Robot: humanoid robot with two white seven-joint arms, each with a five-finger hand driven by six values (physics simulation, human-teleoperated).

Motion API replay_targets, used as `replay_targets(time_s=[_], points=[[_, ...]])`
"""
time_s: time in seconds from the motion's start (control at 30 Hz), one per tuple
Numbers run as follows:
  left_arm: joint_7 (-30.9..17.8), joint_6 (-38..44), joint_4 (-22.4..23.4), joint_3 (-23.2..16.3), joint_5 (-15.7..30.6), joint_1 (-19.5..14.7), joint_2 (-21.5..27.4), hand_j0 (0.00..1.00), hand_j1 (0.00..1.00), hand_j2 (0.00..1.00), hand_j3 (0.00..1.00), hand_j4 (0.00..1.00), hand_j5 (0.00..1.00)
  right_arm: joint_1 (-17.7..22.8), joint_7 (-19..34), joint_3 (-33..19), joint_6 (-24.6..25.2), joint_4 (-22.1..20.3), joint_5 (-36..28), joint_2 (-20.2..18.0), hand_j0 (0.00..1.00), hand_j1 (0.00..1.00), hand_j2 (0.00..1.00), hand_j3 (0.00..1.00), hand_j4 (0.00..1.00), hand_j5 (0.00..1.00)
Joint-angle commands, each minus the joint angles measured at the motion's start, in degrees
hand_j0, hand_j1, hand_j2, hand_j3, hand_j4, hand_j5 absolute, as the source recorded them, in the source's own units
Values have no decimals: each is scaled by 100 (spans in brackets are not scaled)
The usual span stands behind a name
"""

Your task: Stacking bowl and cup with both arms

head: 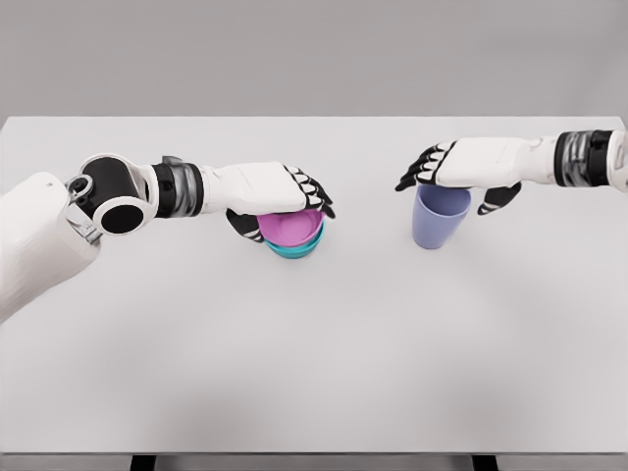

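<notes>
Head view of a white desk (314, 373) carrying two stacked bowls and one cup. The left arm reaches in from the left of the bowls, forearm nearly level, wrist straight. The left hand (280, 191) lies palm down over the pink bowl (290, 228), fingers curled over its far rim and thumb under its left side, gripping it. The pink bowl sits tilted inside a teal bowl (299, 248), of which only a lower crescent shows. The hand hides the far rims of both bowls.

Right of the bowls and well apart from them stands the blue cup (439, 218), upright, mouth up. The right arm enters from the right edge, forearm level. The right hand (461, 169) covers the cup's rim, fingers bent past its left side and thumb at its right, open around it, not yet gripping it. The rim's far edge is hidden beneath the palm. Whether the cup's base touches the desk cannot be told.
</notes>
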Motion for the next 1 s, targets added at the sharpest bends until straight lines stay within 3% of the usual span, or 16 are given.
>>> replay_targets(time_s=[0.0,0.37,0.47,0.63,0.73,0.9,0.97], points=[[2,7,-1,4,13,0,2,99,99,99,99,99,99,0,-2,28,15,8,-27,16,100,100,100,100,100,100],[2,-19,-19,13,39,-9,37,100,100,100,100,100,100,-26,-2,125,15,8,-27,33,100,100,100,100,100,100],[2,-388,-80,48,136,-44,196,100,100,100,100,100,100,-26,-2,134,15,17,-27,42,100,100,100,100,100,100],[2,-959,-581,110,795,-88,1083,100,100,100,100,100,100,-26,-2,143,15,149,-18,104,100,100,100,100,100,100],[2,-1744,-678,584,1216,-149,1558,100,100,100,100,100,100,-35,-2,222,15,219,-9,148,100,100,100,100,100,100],[2,-1744,-555,1252,2429,-62,2463,100,100,100,100,100,100,-35,-2,248,15,351,52,209,99,99,99,99,99,99],[2,-1744,-283,1270,3202,114,2692,100,100,100,100,100,100,-35,-2,248,15,351,61,209,99,99,99,99,99,99]])
